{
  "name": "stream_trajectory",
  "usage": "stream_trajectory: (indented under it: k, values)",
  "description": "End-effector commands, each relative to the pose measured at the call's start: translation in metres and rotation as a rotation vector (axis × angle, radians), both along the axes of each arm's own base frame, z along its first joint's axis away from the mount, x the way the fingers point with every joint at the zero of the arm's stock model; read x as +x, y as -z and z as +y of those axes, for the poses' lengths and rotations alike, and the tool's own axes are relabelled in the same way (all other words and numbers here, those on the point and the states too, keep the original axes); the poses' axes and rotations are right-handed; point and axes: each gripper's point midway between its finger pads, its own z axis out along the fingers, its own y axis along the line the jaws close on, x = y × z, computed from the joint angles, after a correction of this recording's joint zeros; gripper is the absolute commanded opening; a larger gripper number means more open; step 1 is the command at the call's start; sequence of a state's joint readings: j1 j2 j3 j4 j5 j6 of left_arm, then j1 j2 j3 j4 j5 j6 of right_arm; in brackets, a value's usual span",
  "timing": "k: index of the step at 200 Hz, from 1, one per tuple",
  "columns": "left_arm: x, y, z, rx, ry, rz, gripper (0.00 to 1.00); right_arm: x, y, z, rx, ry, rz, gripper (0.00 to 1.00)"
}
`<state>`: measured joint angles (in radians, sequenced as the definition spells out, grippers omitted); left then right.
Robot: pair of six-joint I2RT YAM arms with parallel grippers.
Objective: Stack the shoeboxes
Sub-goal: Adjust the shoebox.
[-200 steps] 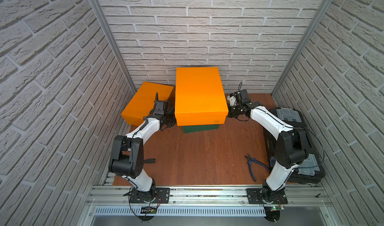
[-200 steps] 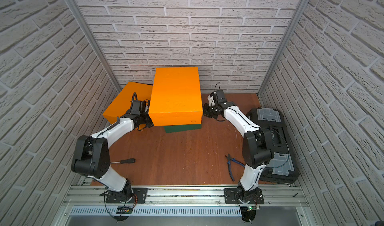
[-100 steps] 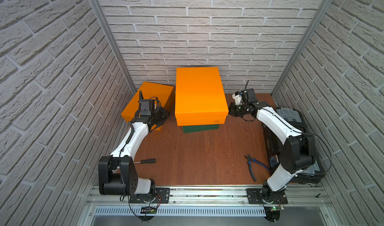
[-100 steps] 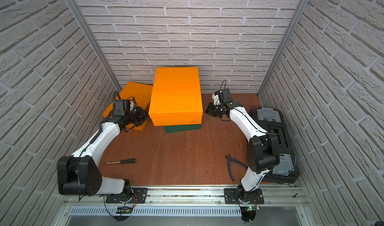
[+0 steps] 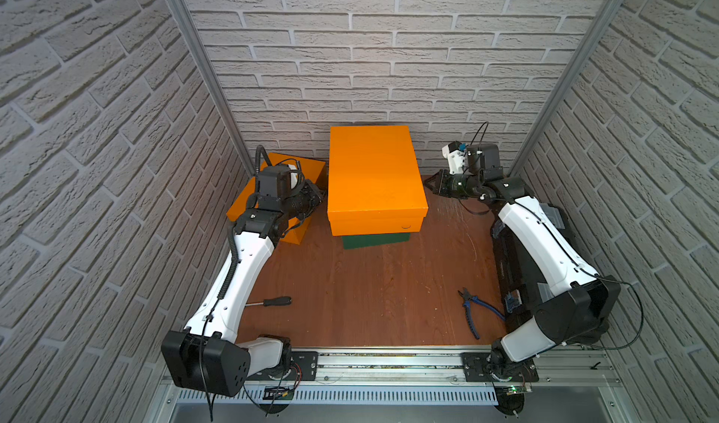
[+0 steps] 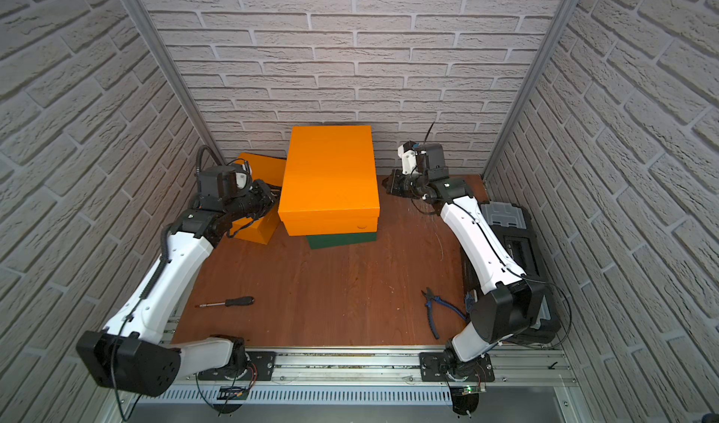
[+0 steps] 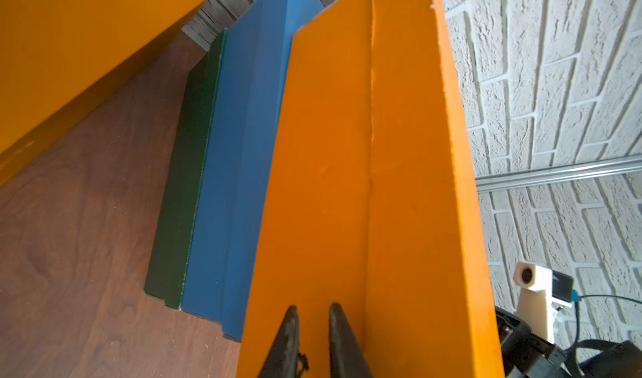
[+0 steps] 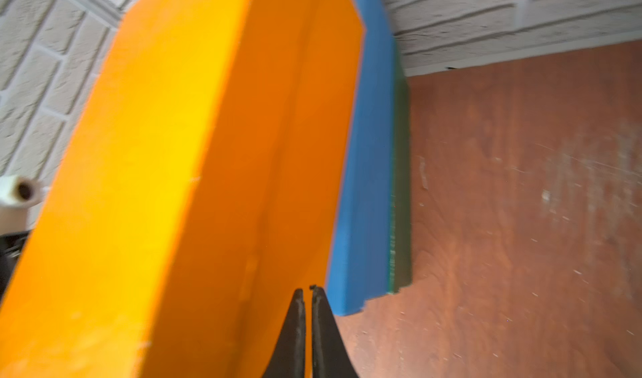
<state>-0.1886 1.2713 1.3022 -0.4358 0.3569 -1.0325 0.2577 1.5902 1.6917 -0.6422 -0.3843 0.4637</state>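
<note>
Reached forward at left, elbow bent, left gripper (image 7: 312, 306) narrowly parted and empty, tips facing the top orange shoebox (image 5: 373, 176), stacked over blue shoebox (image 7: 236, 150) and green shoebox (image 5: 373, 240); spare orange shoebox (image 7: 69, 46) close by the wrist. Mirrored at right, right gripper (image 8: 307, 289) pinched closed, empty, beside those shoeboxes.
</note>
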Motion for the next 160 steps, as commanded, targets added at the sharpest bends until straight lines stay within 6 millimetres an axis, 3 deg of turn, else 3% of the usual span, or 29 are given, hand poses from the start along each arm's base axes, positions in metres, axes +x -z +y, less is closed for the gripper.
stream_trajectory:
  k: [1,34,85,160]
  values:
    - [0.012,-0.006,-0.009,-0.018,0.015,-0.02,0.19,0.001,-0.009,0.024,0.042,-0.071,-0.007,0.09]
    - [0.024,-0.004,-0.018,-0.046,0.033,-0.012,0.19,0.011,-0.012,0.028,0.057,-0.06,-0.023,0.1]
    - [0.043,-0.017,-0.025,-0.051,0.048,-0.039,0.19,0.03,-0.016,0.035,0.069,-0.065,-0.035,0.1]
    - [0.07,-0.007,-0.033,-0.055,0.055,-0.02,0.19,0.063,-0.012,0.038,0.043,-0.058,-0.055,0.1]
